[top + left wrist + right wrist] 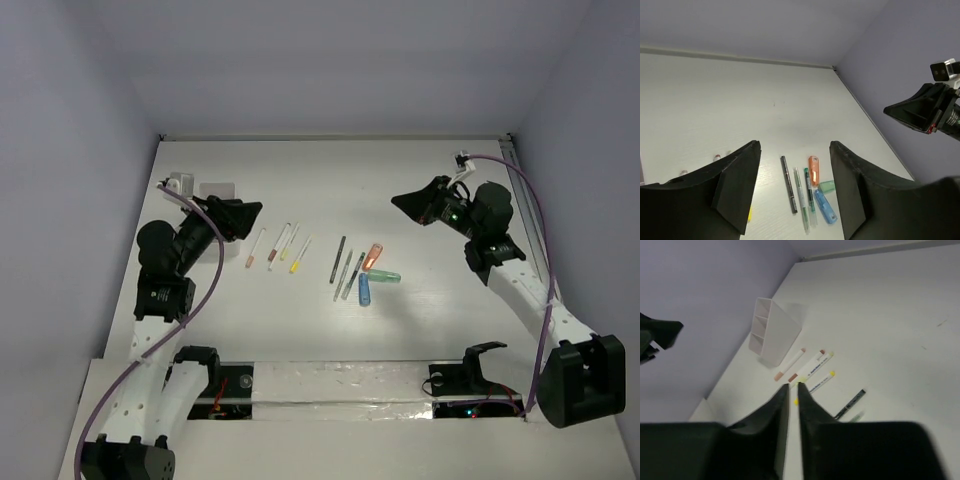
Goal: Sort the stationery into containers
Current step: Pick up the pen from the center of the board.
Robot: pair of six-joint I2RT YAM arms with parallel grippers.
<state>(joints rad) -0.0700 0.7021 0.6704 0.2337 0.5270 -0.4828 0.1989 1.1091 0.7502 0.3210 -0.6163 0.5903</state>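
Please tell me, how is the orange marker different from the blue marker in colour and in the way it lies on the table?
The orange marker is orange and lies slanted, farther from the arm bases; the blue marker is blue and lies nearly straight toward the bases, nearer to them. The orange marker lies beside the dark pens' middle; the blue marker lies near their near ends. Both are stubby, lie flat on the table, and neither is held.

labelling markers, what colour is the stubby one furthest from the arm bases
Orange marker, clearest in the left wrist view.

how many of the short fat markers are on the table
3, clustered right of the slim pens at mid-table: an orange marker farthest from the arms, a mint-green marker lying crosswise just nearer, and a blue marker nearest the arms. None looks hidden.
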